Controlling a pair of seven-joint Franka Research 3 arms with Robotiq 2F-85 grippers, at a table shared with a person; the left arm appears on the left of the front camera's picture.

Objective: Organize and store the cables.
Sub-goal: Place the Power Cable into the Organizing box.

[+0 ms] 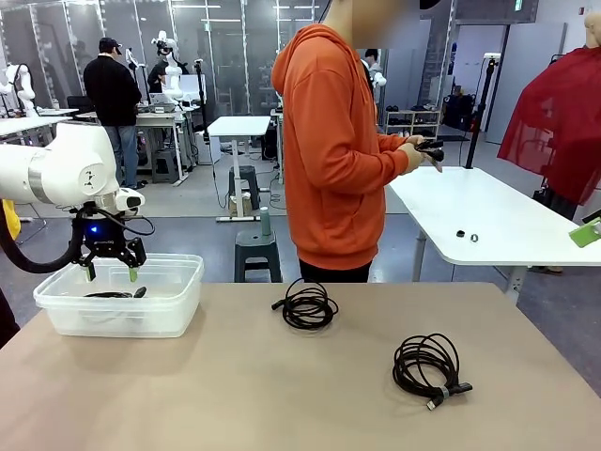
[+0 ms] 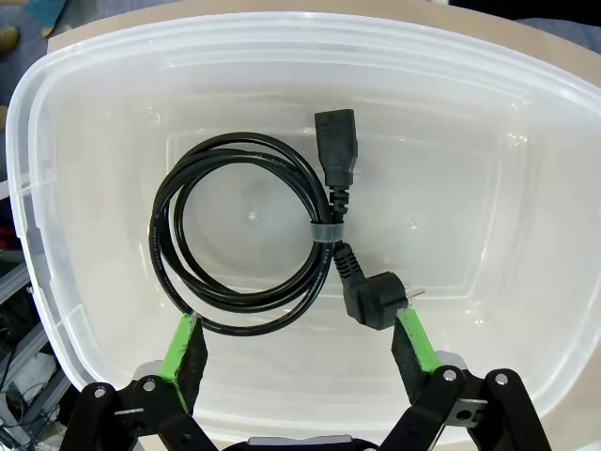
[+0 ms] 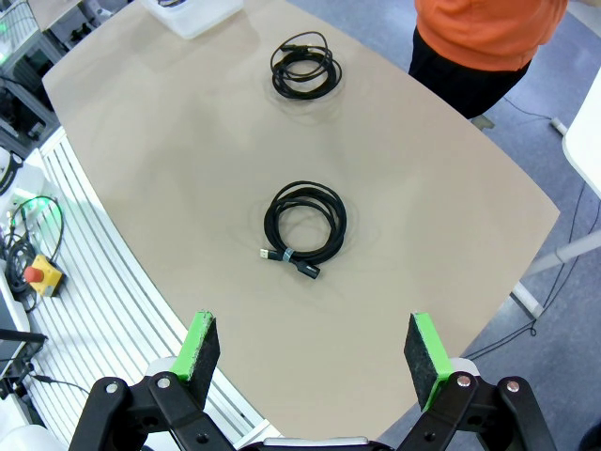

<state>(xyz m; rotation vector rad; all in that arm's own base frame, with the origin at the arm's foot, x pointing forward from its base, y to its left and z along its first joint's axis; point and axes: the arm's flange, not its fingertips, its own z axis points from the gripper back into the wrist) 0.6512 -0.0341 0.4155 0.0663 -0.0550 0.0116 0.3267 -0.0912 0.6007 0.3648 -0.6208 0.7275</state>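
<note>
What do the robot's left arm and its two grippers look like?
The left arm is white and rounded, trailing a black hose, with a blue light at the wrist. The left gripper is black with green pads; the right gripper matches.

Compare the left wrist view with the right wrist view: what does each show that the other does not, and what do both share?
Left wrist view: a coiled black power cord, bound by a grey tie, lying inside the clear plastic bin, under the open left gripper. Right wrist view: a nearer cable and a farther cable, both coiled, loose on the tan table; a person in orange; the open right gripper. Shared: the bin and the table.
</note>
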